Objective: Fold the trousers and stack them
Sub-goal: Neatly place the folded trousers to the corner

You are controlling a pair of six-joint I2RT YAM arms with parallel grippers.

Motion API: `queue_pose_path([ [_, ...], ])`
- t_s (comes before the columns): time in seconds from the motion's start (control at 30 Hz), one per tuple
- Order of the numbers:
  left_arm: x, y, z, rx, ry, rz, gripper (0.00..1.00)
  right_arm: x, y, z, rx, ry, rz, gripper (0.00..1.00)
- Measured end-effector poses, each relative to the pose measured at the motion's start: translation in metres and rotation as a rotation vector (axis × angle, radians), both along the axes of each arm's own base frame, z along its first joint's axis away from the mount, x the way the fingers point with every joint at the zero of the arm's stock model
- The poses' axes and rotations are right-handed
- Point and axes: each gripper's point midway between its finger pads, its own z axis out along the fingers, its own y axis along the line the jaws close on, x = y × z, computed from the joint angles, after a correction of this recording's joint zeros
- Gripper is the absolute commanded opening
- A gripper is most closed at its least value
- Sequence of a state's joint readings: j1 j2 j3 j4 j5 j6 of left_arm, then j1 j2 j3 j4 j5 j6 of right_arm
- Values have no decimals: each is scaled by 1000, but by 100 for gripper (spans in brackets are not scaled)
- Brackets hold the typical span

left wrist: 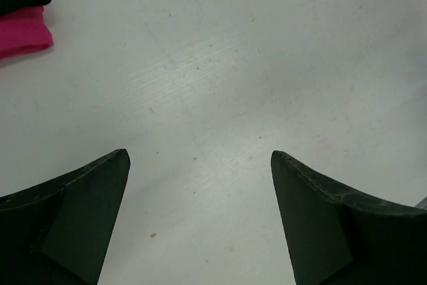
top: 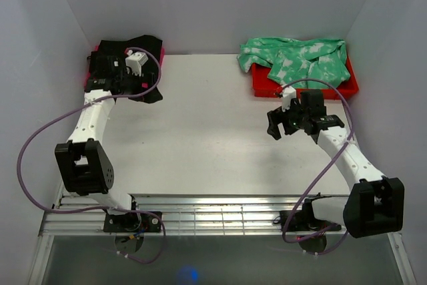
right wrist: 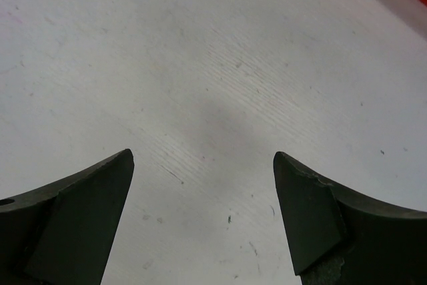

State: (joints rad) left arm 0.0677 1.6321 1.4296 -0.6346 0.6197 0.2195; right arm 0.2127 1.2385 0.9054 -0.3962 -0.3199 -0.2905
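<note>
Setting: white table (top: 200, 138) inside a pale grey-walled booth (top: 213, 5), seen from above and behind the two arms.
Left fingers: the dark pads (left wrist: 87, 218) of the left gripper (left wrist: 200, 158) stand wide apart with nothing between them, only bare, lightly scratched tabletop below.
Right fingers: the right gripper (right wrist: 203, 158) is likewise spread, its pads (right wrist: 313, 218) holding nothing, above bare table with a soft shadow between them.
Left arm: reaches to the far left corner of the table, its black wrist parts overlapping the dark cloth there in the overhead view; they do not touch the fabric.
Right arm: stretched over the right half of the table, its gripper just short of the near edge of a red tray (top: 307, 89).
Trousers: the trousers (top: 148, 45) lie bunched in the far left corner, on top of a magenta-pink tray (left wrist: 23, 31); a black corner of them and the pink edge show at the top left of the left wrist view.
Far right corner: a green-and-white tie-dye garment (top: 297, 58) is heaped on the red tray, spilling over its far rim.
</note>
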Motion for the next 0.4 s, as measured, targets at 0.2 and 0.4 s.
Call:
queue_pose_path([
  [0.2,-45,16,-10,34,67,47,98,-22,-31,-9,-29,5,-103,90],
  [0.4,-88,21,-43,80,164,66,98,-34,-44,5,-3,-44,-146,90],
])
